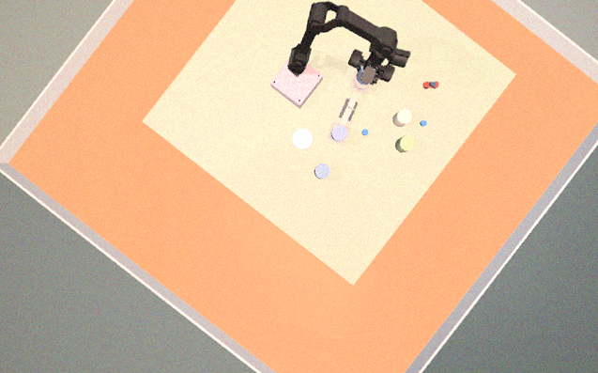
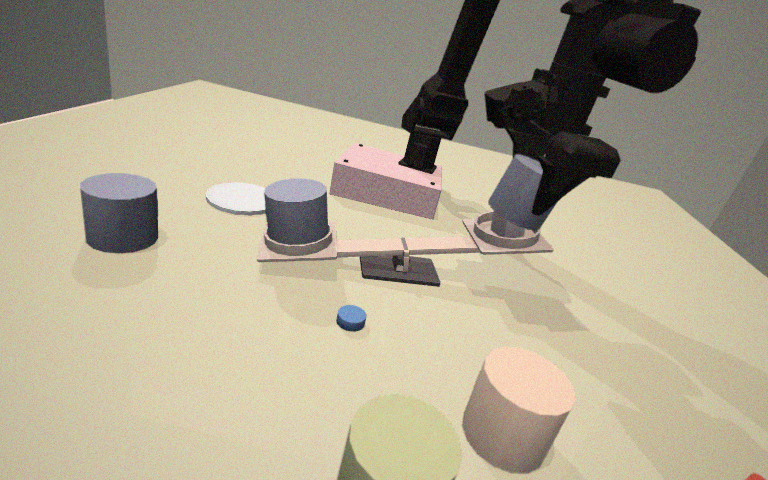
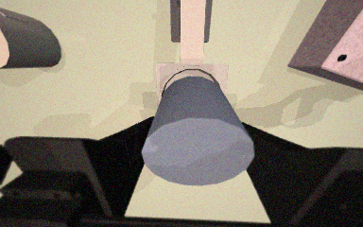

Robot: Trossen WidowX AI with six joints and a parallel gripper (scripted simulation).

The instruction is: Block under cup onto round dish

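Note:
My gripper (image 1: 364, 77) (image 2: 525, 191) (image 3: 192, 121) is shut on a blue-grey cup (image 2: 514, 189) (image 3: 198, 151), at the balance's end nearer the arm. The cup is tilted, its lower rim a little above the ringed pan. A small greyish piece (image 2: 502, 225), apparently the block, shows inside the ring beneath it. The balance (image 1: 346, 113) (image 2: 368, 247) (image 3: 192, 28) is nearly level. The matching cup (image 1: 339, 132) (image 2: 296, 215) stands upright in the other pan. The white round dish (image 1: 301, 139) (image 2: 235, 198) lies beyond that pan, with no cup above it.
A third blue-grey cylinder (image 1: 322, 171) (image 2: 120, 212) stands apart. A pink box (image 1: 296, 87) (image 2: 385, 183) is at the arm's base. A peach cylinder (image 1: 403, 116) (image 2: 518, 410), a green cylinder (image 1: 406, 144) (image 2: 402, 441), blue discs (image 1: 365, 132) (image 1: 423, 122) and a red object (image 1: 431, 84) lie around.

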